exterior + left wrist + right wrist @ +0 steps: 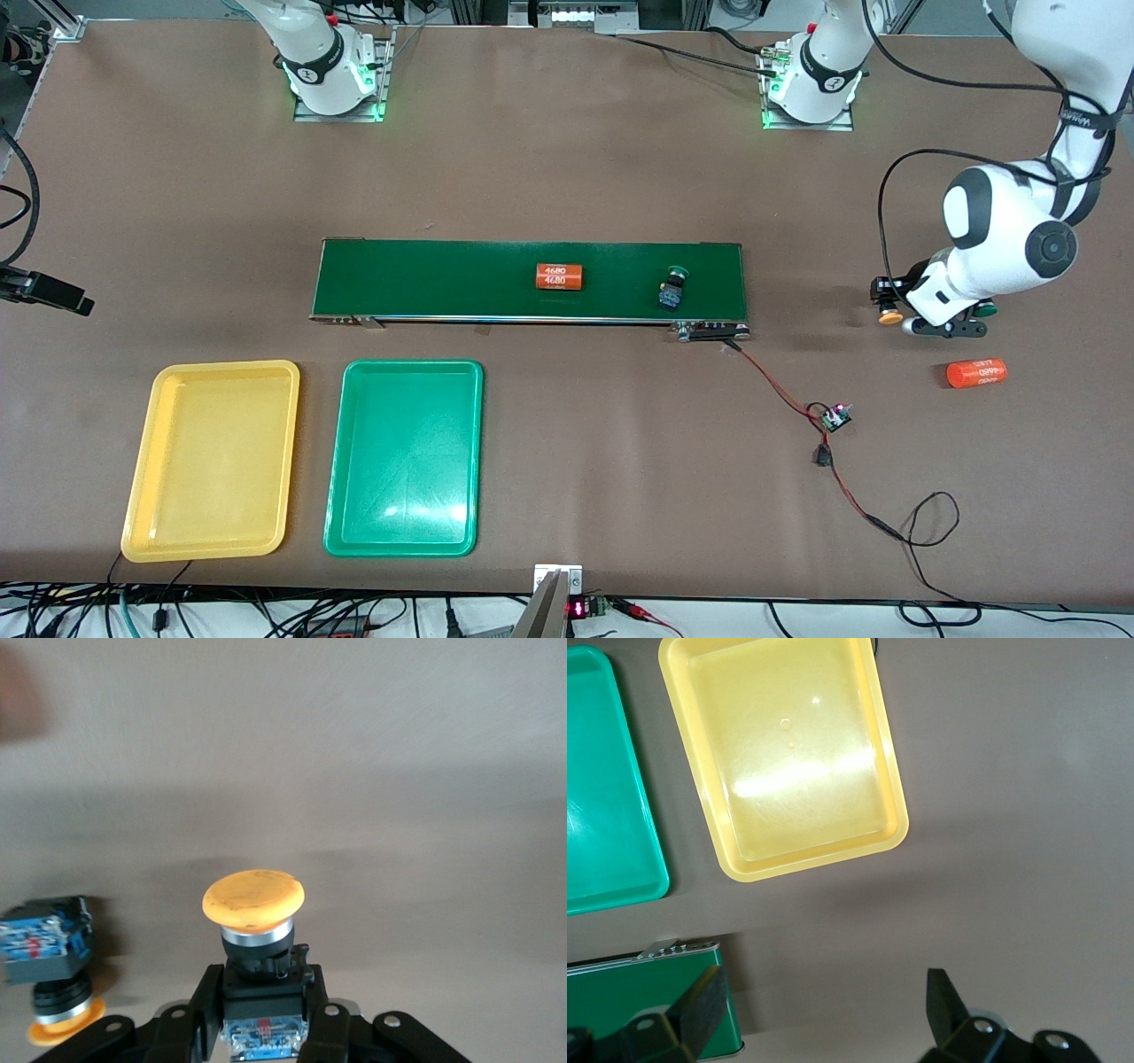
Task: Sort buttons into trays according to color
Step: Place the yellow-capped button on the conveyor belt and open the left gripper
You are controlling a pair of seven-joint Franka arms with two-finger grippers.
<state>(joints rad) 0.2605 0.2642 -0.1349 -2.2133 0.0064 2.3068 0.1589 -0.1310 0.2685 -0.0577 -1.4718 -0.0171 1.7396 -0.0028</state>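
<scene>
- Showing a button [255, 930]: worn yellow-orange mushroom cap, silver collar, black-and-blue body, clamped in the left gripper [262, 1028] at the table's left-arm end.
- Second yellow-orange button [49, 966] lies at nine o'clock of it, partly cut off.
- Right gripper [824, 1010] spread wide, near the yellow tray [784, 757].

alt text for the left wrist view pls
The left gripper is shut on the blue-and-black body of a yellow-orange button, cap up, above the brown table. A second yellow-orange button lies beside it on the table, cap toward the bottom of the picture.
</scene>
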